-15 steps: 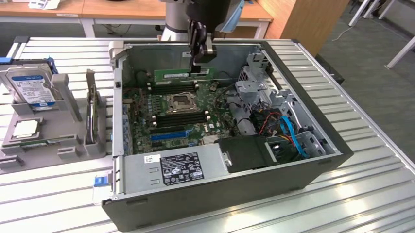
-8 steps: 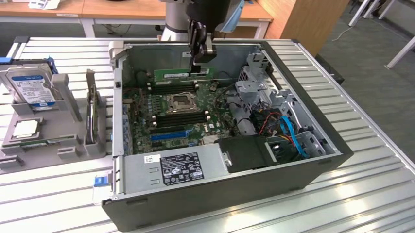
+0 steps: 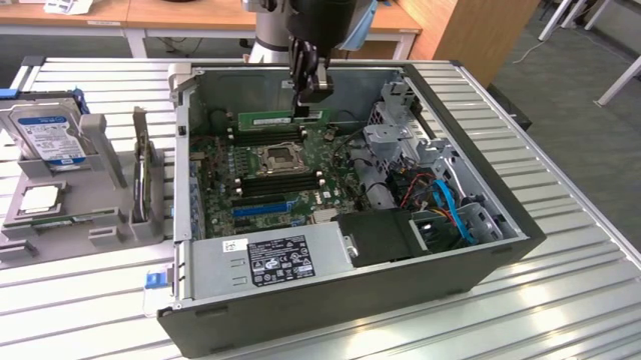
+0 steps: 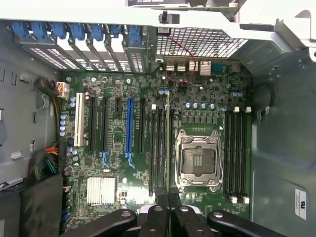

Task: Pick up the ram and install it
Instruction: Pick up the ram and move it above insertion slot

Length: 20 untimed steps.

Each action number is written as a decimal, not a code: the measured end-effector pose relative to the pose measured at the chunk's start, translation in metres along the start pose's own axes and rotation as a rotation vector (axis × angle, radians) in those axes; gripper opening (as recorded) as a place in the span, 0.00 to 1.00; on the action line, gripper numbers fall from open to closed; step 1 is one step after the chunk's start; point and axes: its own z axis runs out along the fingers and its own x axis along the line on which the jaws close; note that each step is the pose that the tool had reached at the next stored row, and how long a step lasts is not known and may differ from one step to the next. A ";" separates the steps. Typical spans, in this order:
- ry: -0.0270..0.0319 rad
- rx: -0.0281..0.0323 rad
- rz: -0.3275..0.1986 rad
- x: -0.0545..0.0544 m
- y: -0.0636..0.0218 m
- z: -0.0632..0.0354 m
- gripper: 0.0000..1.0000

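The ram [image 3: 282, 118] is a thin green stick with a pale label, held on its long edge inside the open computer case. My gripper [image 3: 305, 105] comes down from above and is shut on its top edge. The stick hangs over the black memory slots [image 3: 266, 136] on the near side of the processor socket [image 3: 278, 158]. In the wrist view the ram [image 4: 168, 143] appears edge-on as a thin line running along the memory slots [image 4: 159, 143] beside the socket [image 4: 199, 159]. My gripper [image 4: 169, 193] pinches it there. Whether it touches a slot I cannot tell.
The case walls [image 3: 191, 150] surround the motherboard. A power supply [image 3: 272, 259] lies at the near end, with a drive cage [image 3: 401, 139] and blue cables [image 3: 452, 214] on the exterior view's right. Outside, a hard drive [image 3: 45, 135] and a square silver chip [image 3: 40, 199] sit in holders.
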 end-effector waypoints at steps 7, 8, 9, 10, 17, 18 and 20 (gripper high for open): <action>0.0001 -0.0001 0.000 0.000 -0.0004 0.0078 0.12; 0.0001 -0.0001 0.000 0.000 -0.0004 0.0089 0.12; 0.0001 0.0000 0.000 0.000 -0.0005 0.0099 0.12; 0.0000 0.0000 0.000 0.000 -0.0005 0.0107 0.12; 0.0001 -0.0001 0.000 0.000 -0.0005 0.0114 0.12; 0.0001 0.0000 0.001 0.000 -0.0005 0.0114 0.12; 0.0000 0.0000 0.005 0.000 -0.0005 0.0114 0.12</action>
